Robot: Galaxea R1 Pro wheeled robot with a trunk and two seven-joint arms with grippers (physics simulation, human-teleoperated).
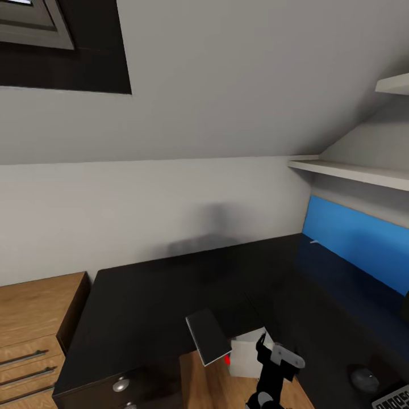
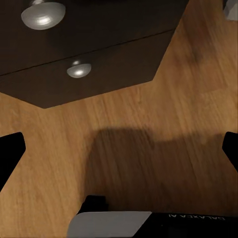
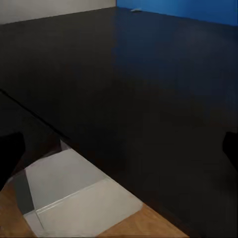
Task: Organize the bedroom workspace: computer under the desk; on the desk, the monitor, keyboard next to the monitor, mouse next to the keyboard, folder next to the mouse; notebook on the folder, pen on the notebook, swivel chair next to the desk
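The black desk (image 1: 170,289) fills the middle of the head view, and its top spreads across the right wrist view (image 3: 148,89). The pale computer (image 1: 249,357) (image 3: 74,193) stands at the desk's inner corner, partly beneath the top, with a red light beside it. A thin dark grey panel with a pale edge (image 1: 207,336) leans against it; I cannot tell what it is. The mouse (image 1: 363,379) and a corner of the keyboard (image 1: 393,399) lie on the desk at the near right. My right gripper (image 1: 264,343) (image 3: 119,153) is open above the computer. My left gripper (image 2: 119,153) is open over the floor. The folder and swivel chair are out of view.
A light wood chest of drawers (image 1: 34,324) adjoins the desk's left end. The desk's drawer unit with silver knobs (image 2: 78,69) is near my left gripper. A blue wall panel (image 1: 358,244) and white shelves (image 1: 352,170) line the right side, with a small pale stick (image 1: 314,242) at the panel's foot.
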